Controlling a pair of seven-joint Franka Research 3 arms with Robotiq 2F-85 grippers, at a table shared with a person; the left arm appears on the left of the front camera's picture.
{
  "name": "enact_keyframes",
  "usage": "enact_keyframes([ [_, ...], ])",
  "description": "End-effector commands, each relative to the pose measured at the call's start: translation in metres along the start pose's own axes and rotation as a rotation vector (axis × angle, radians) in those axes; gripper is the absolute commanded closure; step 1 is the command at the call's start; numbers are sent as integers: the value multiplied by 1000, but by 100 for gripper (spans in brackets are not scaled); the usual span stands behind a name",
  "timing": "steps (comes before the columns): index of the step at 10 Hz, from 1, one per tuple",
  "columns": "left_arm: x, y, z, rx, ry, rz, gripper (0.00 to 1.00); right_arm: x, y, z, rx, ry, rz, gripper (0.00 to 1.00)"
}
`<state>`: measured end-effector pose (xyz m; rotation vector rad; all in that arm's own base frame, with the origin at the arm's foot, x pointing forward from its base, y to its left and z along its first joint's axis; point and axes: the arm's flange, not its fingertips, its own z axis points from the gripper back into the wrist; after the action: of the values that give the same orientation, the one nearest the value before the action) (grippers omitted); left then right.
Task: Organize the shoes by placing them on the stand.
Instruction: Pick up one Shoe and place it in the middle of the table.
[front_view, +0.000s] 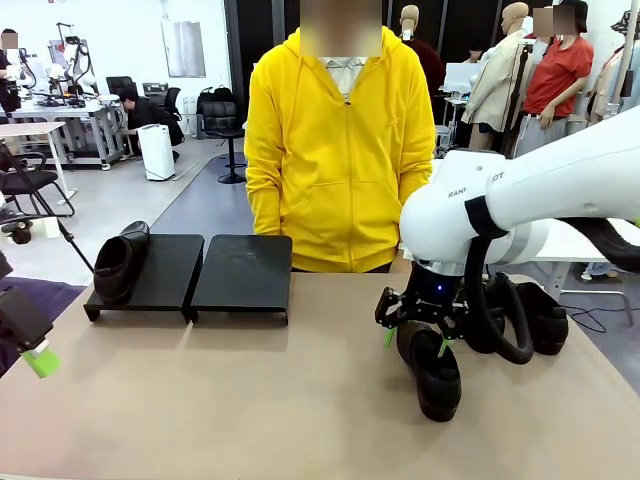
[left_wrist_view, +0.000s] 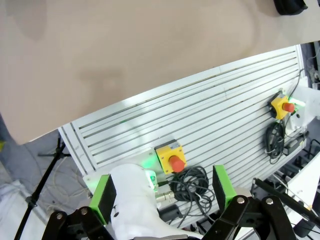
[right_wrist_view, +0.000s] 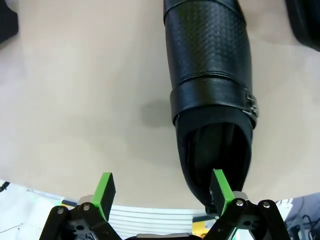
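Observation:
One black shoe (front_view: 118, 264) lies on the left tray of the stand (front_view: 243, 272), a low black rack at the table's far left. Another shoe (front_view: 432, 368) lies on the table at the right, heel towards the robot. My right gripper (front_view: 415, 335) hangs open just over its heel end. In the right wrist view this shoe (right_wrist_view: 210, 85) runs up the picture; one green finger (right_wrist_view: 220, 186) overlaps its heel opening and the other stands over bare table, with the gripper (right_wrist_view: 163, 190) open. More black shoes (front_view: 535, 312) lie behind the right arm. My left gripper (front_view: 35, 350) (left_wrist_view: 162, 192) is open and holds nothing, off the table's left front corner.
A person in a yellow hoodie (front_view: 340, 150) stands at the far edge, behind the stand. The beige table (front_view: 250, 400) is bare between stand and shoes. Below the left gripper are a slotted metal plate (left_wrist_view: 210, 120) and yellow boxes with red buttons (left_wrist_view: 171, 159).

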<state>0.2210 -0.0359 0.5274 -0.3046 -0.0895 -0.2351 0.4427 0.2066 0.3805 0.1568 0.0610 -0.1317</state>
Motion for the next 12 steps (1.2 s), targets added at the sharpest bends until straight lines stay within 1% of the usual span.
enact_keyframes([
  [1,2,2,2,-7,-6,-9,0,9,11,-18,-38,-2,-12,0],
  [2,2,2,2,-7,-6,-9,0,9,12,-32,-29,-11,-2,0],
  [3,2,2,2,-7,-6,-9,0,9,11,-44,-26,-52,9,0],
  [5,2,2,2,-7,-6,-9,0,9,7,-51,-42,-69,55,0],
  [6,2,2,2,-7,-6,-9,0,9,5,-49,-56,-74,78,12],
  [7,2,2,2,-7,-6,-9,0,9,5,-48,-60,-62,82,71],
  [8,2,2,2,-7,-6,-9,0,9,5,-48,-66,-61,91,100],
  [12,2,2,2,-7,-6,-9,0,13,1,-37,-72,-90,89,100],
])
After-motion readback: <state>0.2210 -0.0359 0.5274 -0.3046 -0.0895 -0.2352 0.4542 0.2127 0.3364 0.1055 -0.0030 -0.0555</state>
